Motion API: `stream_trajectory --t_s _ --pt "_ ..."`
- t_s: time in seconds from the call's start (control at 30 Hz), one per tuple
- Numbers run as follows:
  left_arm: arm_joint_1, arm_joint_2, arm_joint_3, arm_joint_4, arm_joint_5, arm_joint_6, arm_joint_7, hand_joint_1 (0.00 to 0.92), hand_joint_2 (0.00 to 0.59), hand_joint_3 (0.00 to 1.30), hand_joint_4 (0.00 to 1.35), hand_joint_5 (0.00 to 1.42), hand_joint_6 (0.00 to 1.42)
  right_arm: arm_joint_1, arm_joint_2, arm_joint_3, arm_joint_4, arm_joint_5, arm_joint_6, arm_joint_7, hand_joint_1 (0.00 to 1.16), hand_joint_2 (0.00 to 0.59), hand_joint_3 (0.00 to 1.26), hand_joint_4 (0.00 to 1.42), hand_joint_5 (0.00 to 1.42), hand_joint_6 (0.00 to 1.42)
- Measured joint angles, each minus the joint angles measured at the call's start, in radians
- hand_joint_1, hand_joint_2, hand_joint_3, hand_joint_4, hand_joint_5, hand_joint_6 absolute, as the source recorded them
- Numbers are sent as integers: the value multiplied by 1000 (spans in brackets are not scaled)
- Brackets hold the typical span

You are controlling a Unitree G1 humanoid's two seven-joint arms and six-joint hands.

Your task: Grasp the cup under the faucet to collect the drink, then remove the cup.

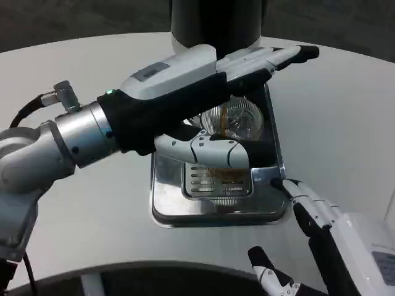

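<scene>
Here the left hand [203, 80] holds its fingers open above the cup [237, 120]; right hand [321, 228] fingers apart.

Table [74, 209]: plain white. Drip tray [162, 203]: mirror silver, with a slotted grate of parallel bars. Cup [239, 118]: clear, ribbed, an amber tint seen within. Dispenser [216, 21]: black above, silver band below. Left hand [203, 77]: white back, black underside, green light at the wrist. Right hand [333, 234]: white, black fingertips.

no legible text, labels, brands, numbers or signs anywhere on view
</scene>
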Motion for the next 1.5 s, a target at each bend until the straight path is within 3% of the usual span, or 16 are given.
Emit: stream_trajectory --t_s 0.2,0.3,0.53,0.83,1.13,1.5 --pt "6 8 -11 -6 20 -14 19 0 127 0 0 0 0 -97 22 -26 59 -1 43 2 487 344 76 55 109 200" --pt "14 9 -12 -14 25 -14 28 0 126 0 0 0 0 -151 31 -42 86 3 74 1 484 302 42 45 100 200" --pt "29 13 -11 -35 36 -12 46 0 121 0 0 0 0 -233 34 -82 206 131 90 -87 497 278 3 44 87 200" --pt "50 22 -10 -62 40 -10 66 0 119 0 0 0 0 -356 10 -123 349 311 90 -144 538 244 0 0 13 181" --pt "68 26 -7 -86 42 -2 87 0 119 0 0 0 0 -487 -11 -134 466 359 93 -204 552 232 0 0 0 166" --pt "75 30 -8 -91 38 5 89 0 125 0 0 0 0 -626 -24 -145 653 483 112 -232 580 213 0 0 0 90"
